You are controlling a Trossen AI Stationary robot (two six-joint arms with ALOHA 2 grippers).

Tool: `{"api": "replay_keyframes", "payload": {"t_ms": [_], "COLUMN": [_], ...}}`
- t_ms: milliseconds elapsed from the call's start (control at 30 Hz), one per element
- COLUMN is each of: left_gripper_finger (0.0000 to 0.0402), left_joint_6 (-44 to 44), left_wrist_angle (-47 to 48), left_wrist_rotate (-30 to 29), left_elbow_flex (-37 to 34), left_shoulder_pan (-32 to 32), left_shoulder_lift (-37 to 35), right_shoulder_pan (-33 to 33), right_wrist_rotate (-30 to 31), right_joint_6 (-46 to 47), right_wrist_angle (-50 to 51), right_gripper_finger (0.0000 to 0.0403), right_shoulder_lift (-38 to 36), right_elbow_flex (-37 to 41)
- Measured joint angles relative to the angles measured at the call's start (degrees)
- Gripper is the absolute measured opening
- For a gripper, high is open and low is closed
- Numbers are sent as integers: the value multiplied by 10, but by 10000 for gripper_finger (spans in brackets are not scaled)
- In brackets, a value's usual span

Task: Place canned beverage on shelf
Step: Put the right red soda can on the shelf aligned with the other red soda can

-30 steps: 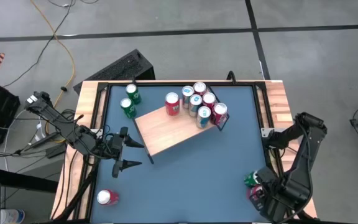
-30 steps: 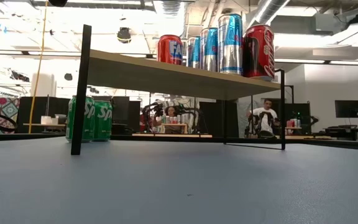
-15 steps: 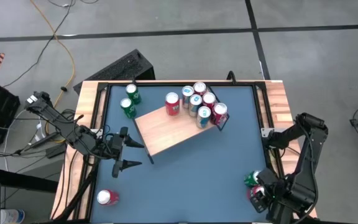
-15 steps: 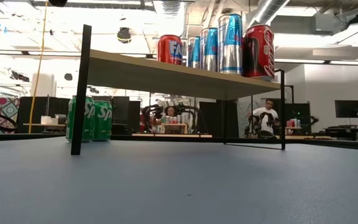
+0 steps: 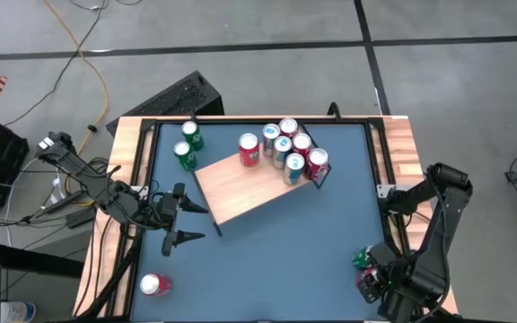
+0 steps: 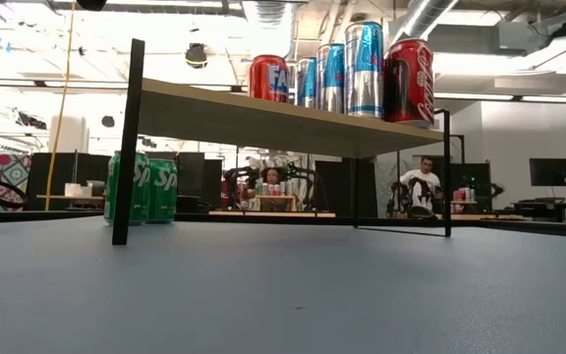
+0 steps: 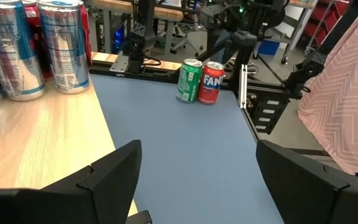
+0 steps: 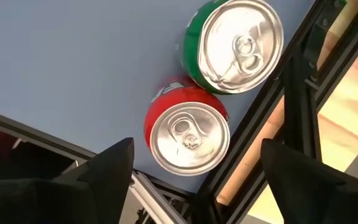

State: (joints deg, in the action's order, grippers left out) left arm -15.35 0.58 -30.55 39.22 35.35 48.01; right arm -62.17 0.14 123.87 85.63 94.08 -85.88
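Two cans, red beside green, silver tops up, under wide-spread right end effector.

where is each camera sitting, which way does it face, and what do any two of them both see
High view: above the table, facing straight down; shows both arms, the left end effector near the shelf, the right end effector over the table's right corner.
Low view: at tabletop height, facing level under the shelf; no arm shows.
Left wrist view: on the left arm, facing across the table; its own open fingers show.
Right wrist view: on the right arm, facing down; its open fingers show.
Both wrist views share the green can and red can.
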Motion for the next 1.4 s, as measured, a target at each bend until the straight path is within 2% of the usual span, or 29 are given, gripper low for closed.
{"api": "replay_keyframes", "payload": {"t_ms": [267,633,800,1200,1400], "left_gripper_finger": [303,303,303,303,303], "left_joint_6": [-2,-2,-2,-8,-9], "left_wrist_angle": [0,0,0,0,0], "left_wrist_rotate": [0,0,0,-1,0], "left_elbow_flex": [0,0,0,0,0], "left_shoulder_pan": [0,0,0,0,0], "left_shoulder_lift": [0,0,0,0,0], "right_shoulder_pan": [-6,-11,-11,-5,19], "right_wrist_rotate": [-4,-7,-7,-6,0], "right_joint_6": [3,6,-7,-14,-60], "right_wrist_angle": [-69,-98,-150,-166,-183], "right_gripper_finger": [335,328,325,257,250], "right_shoulder_lift": [0,0,0,-1,1], "right_elbow_flex": [53,96,121,126,109]}}
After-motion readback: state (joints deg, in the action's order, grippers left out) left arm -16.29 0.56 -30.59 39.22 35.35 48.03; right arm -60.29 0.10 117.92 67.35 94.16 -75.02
